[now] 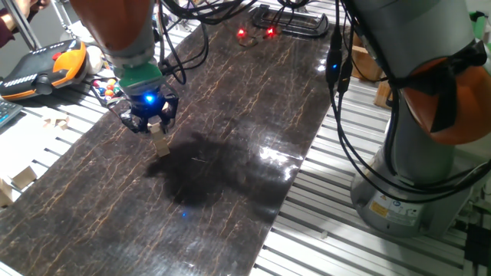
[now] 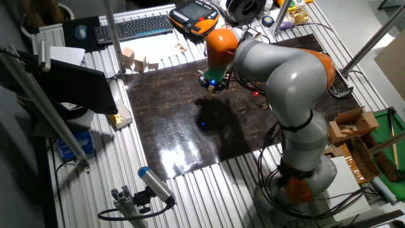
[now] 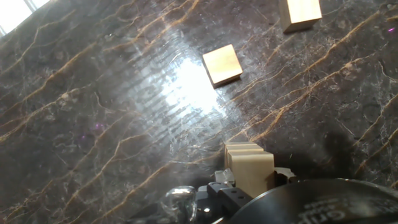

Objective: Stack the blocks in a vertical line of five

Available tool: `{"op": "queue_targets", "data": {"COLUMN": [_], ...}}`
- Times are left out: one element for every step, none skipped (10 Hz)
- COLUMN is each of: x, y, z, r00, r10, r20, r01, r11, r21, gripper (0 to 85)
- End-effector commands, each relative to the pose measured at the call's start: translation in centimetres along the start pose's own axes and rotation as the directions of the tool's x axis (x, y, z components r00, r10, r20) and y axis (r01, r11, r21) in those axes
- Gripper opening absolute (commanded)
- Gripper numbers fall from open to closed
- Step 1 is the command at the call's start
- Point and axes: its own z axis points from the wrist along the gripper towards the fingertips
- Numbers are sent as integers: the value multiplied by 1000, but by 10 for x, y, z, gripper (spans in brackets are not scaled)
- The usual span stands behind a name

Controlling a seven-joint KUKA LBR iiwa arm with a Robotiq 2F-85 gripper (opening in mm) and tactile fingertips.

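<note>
The tool (image 1: 156, 123) hangs over the left part of the dark marbled worktop (image 1: 230, 169), its blue light lit, and its fingers are closed on the top of a short stack of blocks (image 1: 159, 142). In the hand view that stack (image 3: 250, 167) shows as stepped tan edges directly beneath the tool; at least three layers are visible, though the exact count cannot be confirmed. From the one fixed view the stack appears as a narrow tan column held above the worktop by the fingers. The hand view shows two further loose blocks lying flat on the worktop, well apart from the stack: one block (image 3: 222, 64) near the bright glare patch, and a second block (image 3: 301, 14) partly cut by the upper edge of the frame. Count seen: one stack, two single blocks. In the other fixed view the tool (image 2: 212, 83) sits near the far edge of the worktop (image 2: 183, 139), and the stack shows as a small tan piece under the fingers. Beyond that edge, several larger pale wooden pieces (image 2: 136, 61) rest on the slatted aluminium frame.
</note>
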Motion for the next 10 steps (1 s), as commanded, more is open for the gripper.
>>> {"op": "queue_targets", "data": {"x": [0, 0, -1, -1, -1, -1, -1, -1, -1, -1], "y": [0, 0, 0, 0, 0, 0, 0, 0, -1, 0], "z": [0, 1, 2, 2, 2, 3, 3, 3, 3, 3], "r00": [1000, 1000, 1000, 1000, 1000, 1000, 1000, 1000, 1000, 1000], "r10": [-1, -1, -1, -2, -2, -2, -2, -4, -5, -7], "r20": [2, 3, 4, 3, 3, 3, 3, 2, 2, 2], "r01": [1, 1, 1, 2, 2, 2, 2, 4, 5, 7], "r11": [1000, 1000, 1000, 1000, 1000, 1000, 1000, 1000, 1000, 1000], "r21": [1, 2, 2, 0, 0, 0, -1, -2, -2, -2], "gripper": [10, 10, 10, 10, 10, 10, 10, 10, 10, 10]}}
